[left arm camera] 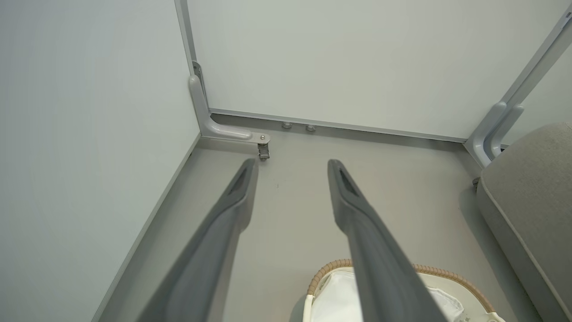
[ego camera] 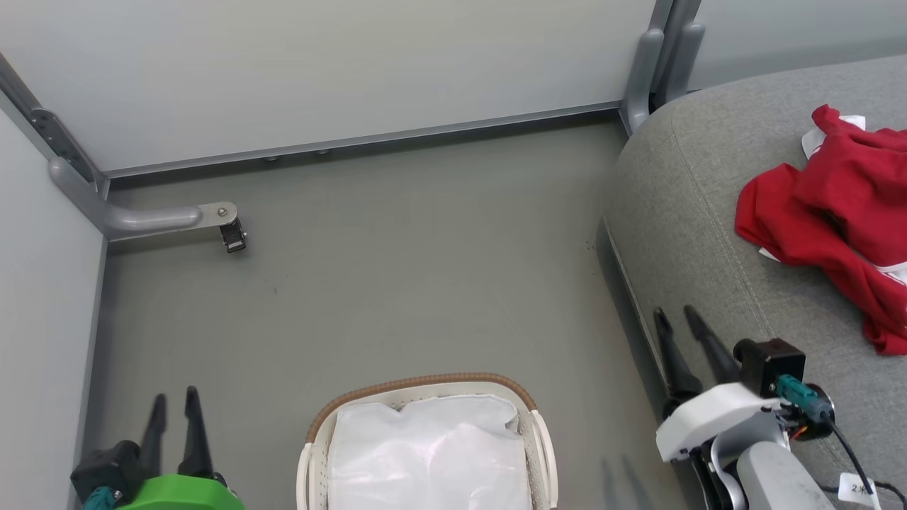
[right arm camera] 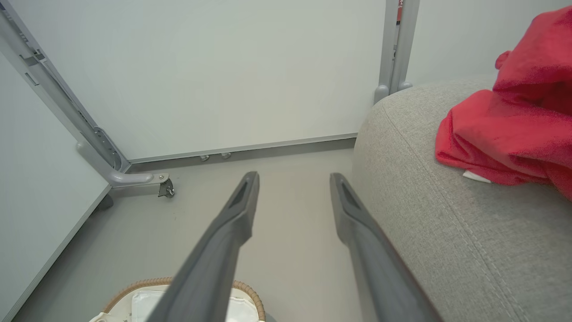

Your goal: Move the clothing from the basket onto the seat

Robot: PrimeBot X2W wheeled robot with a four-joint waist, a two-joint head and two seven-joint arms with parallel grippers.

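Left tool (ego camera: 173, 397) sits at the lower left of the head view, its two dark fingers parted and gripping nothing; its green wrist housing is cut off by the bottom edge. At the lower right, the right tool (ego camera: 674, 312) hangs just beside the rounded front edge of the seat (ego camera: 694, 212), fingers likewise spread and empty, its white wrist and cables partly out of frame. The clothing (ego camera: 829, 205), bright red, lies in a crumpled heap on the grey seat, well apart from both tools. A little white shows at its edges, and its right side runs off the picture, so its full extent cannot be told. The basket (ego camera: 425, 382) stands on the floor (ego camera: 425, 248) between the two tools, only its far half in view, with a white liner (ego camera: 432, 446) bunched inside and hiding the bottom. Pale wall panels (ego camera: 354, 64) close off the back, with a grey bracket and small caster (ego camera: 232, 235) near the left corner
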